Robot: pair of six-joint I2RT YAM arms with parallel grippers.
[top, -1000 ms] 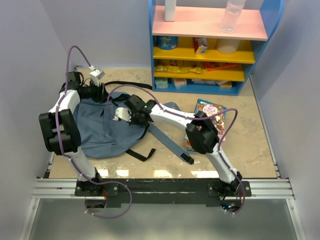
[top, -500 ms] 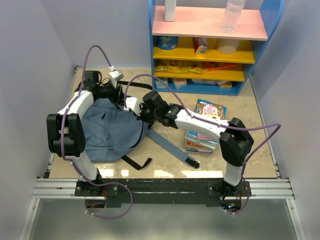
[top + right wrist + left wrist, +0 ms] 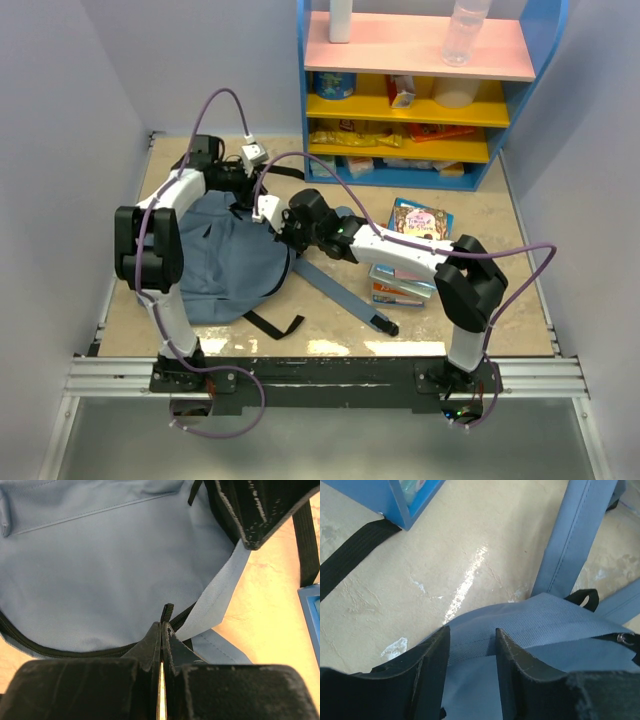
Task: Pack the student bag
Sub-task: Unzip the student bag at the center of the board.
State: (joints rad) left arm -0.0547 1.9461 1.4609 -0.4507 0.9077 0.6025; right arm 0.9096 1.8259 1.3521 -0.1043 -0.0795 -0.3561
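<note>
The student bag (image 3: 215, 265) lies on the desk (image 3: 500, 290) at 9 o'clock of its middle, and the stack of books (image 3: 420, 220) lies at 3 o'clock. The shelf unit (image 3: 420, 100) stands behind both at 1 o'clock. My left end effector (image 3: 471, 637) is at the bag's 12 o'clock edge, and my right end effector (image 3: 161, 627) at its 2 o'clock edge. A shoulder strap (image 3: 335, 290) runs from the bag toward 4 o'clock and ends just beside the books.

A beige, marbled tabletop (image 3: 500, 300) is closed in by plain pale lilac walls (image 3: 60, 120) on the left, right and far sides. At the far right stands a blue shelf unit (image 3: 520, 115) with a pink top board (image 3: 400, 55) and yellow shelves (image 3: 370, 108). Light glares off the tabletop's near edge.
</note>
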